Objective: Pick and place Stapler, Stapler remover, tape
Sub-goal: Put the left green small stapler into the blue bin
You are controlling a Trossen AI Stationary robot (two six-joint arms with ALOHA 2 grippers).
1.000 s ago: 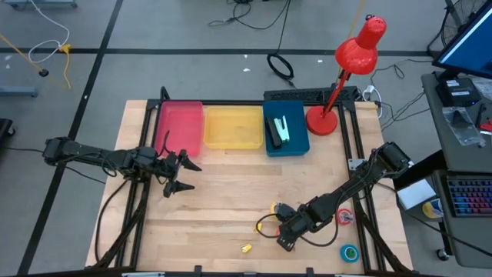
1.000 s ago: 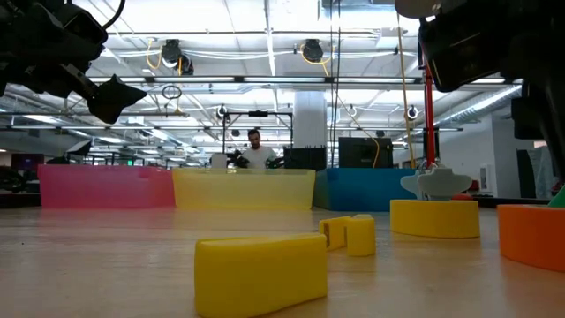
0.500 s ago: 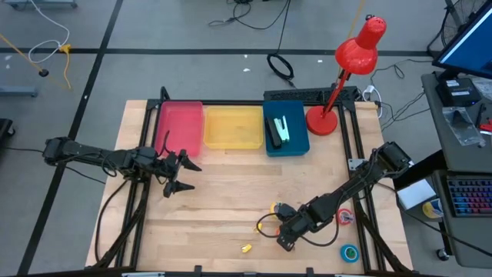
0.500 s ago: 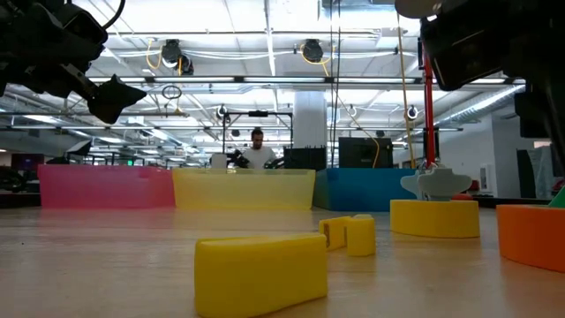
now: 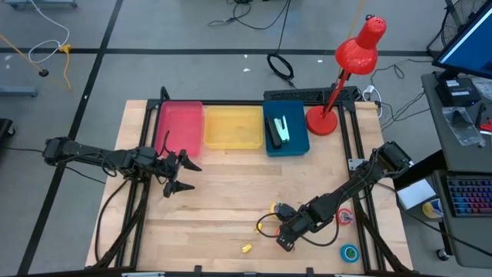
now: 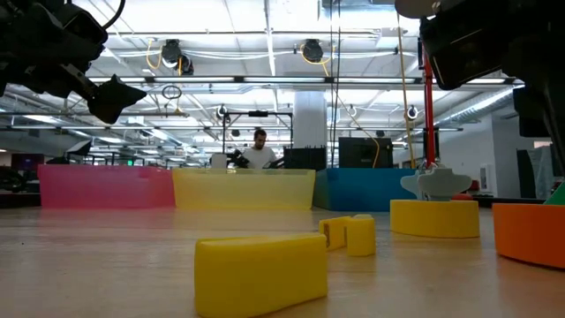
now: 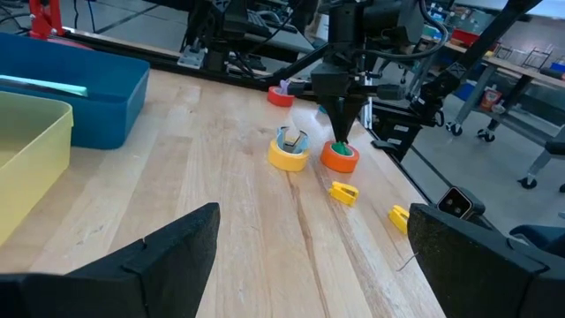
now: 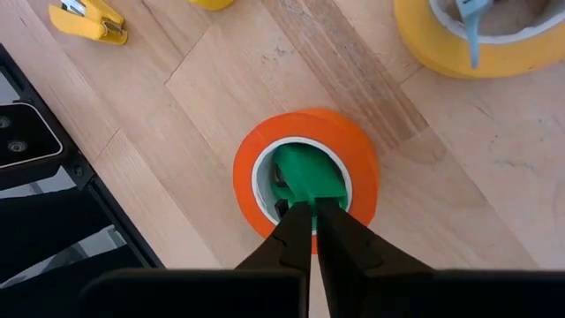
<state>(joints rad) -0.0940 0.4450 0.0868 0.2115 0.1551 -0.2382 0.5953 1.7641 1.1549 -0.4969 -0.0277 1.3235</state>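
orange tape (image 8: 305, 181), right hand (image 8: 311, 208) inside ring

A red desk lamp (image 5: 355, 58) stands beside the blue bin (image 5: 296, 143).

Right hand (image 8: 313, 208) closed — left hand (image 5: 178, 174) spread

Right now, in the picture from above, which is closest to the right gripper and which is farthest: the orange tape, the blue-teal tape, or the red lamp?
1. The orange tape: right at the right gripper, whose shut fingers reach into its hole.
2. The blue-teal tape: near the table's front right corner.
3. The red lamp: far off, at the back right.
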